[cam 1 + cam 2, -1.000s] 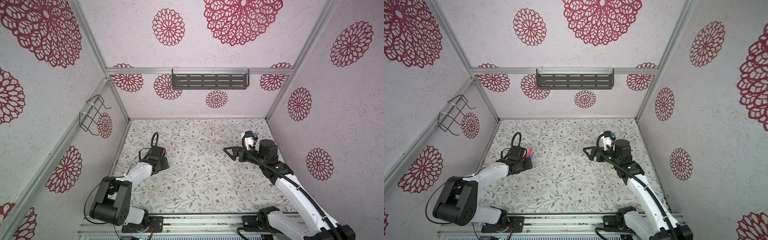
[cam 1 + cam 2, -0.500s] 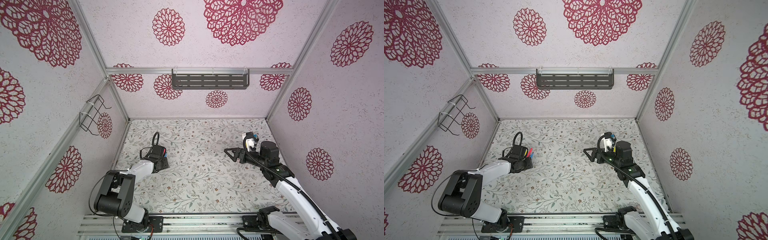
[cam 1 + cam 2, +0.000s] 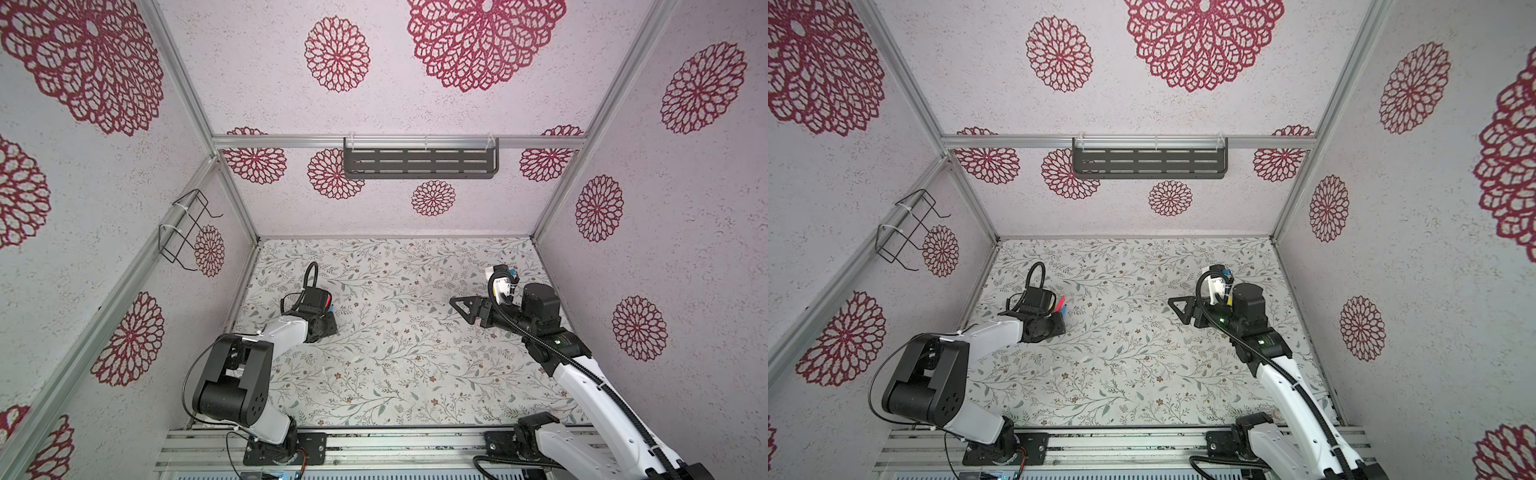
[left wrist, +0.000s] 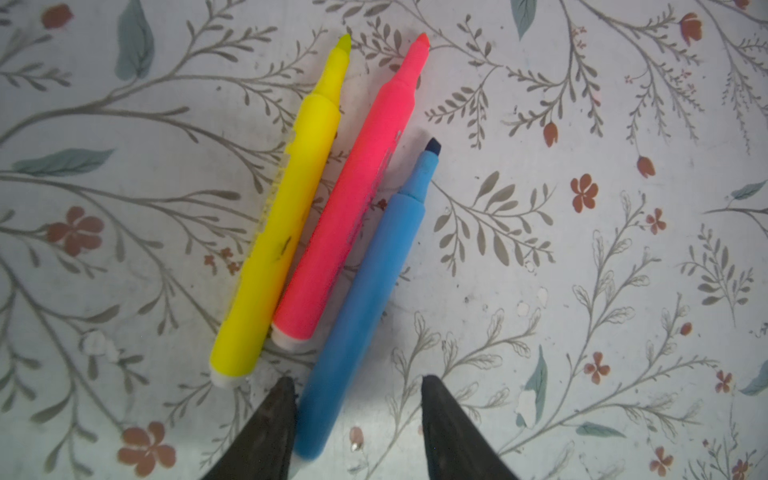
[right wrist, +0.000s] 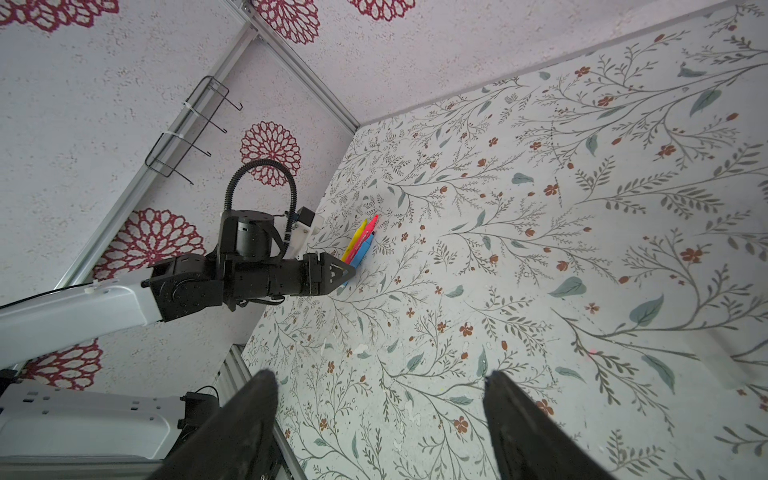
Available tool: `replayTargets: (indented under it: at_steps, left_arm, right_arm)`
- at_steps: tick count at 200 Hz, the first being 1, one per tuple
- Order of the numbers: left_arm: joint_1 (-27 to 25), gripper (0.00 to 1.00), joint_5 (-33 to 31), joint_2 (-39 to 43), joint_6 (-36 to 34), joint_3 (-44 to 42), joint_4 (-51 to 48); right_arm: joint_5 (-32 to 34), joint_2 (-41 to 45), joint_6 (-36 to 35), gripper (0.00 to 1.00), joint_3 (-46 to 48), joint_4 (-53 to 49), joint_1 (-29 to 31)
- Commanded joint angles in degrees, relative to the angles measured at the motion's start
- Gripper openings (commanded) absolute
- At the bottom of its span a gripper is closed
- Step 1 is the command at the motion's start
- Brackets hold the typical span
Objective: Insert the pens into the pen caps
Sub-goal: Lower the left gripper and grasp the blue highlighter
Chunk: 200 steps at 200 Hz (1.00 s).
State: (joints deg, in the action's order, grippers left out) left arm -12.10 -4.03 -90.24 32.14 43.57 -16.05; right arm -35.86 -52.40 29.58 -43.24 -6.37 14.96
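Pens (image 4: 345, 216): yellow, pink, blue, uncapped, side by side on table (image 4: 582, 270) | left hand (image 4: 357, 380): fingers parted, straddling blue pen (image 4: 365, 299) tail, not clamped | right hand (image 5: 380, 374): spread wide, empty, well apart

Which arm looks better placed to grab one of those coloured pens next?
The left. The left arm's fingers straddle the back end of the blue pen, beside the pink pen and yellow pen. The right arm's fingers hang open above the table, far from them.
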Motion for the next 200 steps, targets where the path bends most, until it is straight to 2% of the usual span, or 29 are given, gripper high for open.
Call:
replayTargets:
  at_steps: [1, 75, 140, 178, 200]
  left_arm:
    - [0.14, 0.51, 0.16, -0.3, 0.2, 0.55, -0.43]
    - [-1.58, 0.51, -1.19, -2.03, 0.82, 1.85, -1.99]
    - [-3.01, 0.37, -0.99, -4.76, 0.41, 3.98, -3.18]
    - [-4.3, 0.21, 0.41, -5.6, -0.35, 3.69, -3.2]
    - [-5.47, 0.19, 0.42, -5.76, -0.72, 3.98, -3.68]
  right_arm:
    - [-0.8, 2.04, 0.2, 0.79, -0.9, 0.47, 0.24]
    - [0.44, 4.04, 0.51, 0.74, -1.61, -1.69, 0.2]
    - [1.22, 5.83, -0.05, 0.72, -2.93, -4.11, 0.24]
    - [2.19, 6.36, -0.18, 0.72, -3.64, -5.0, 0.22]
    - [2.45, 6.44, -0.02, 0.72, -3.87, -5.14, 0.24]
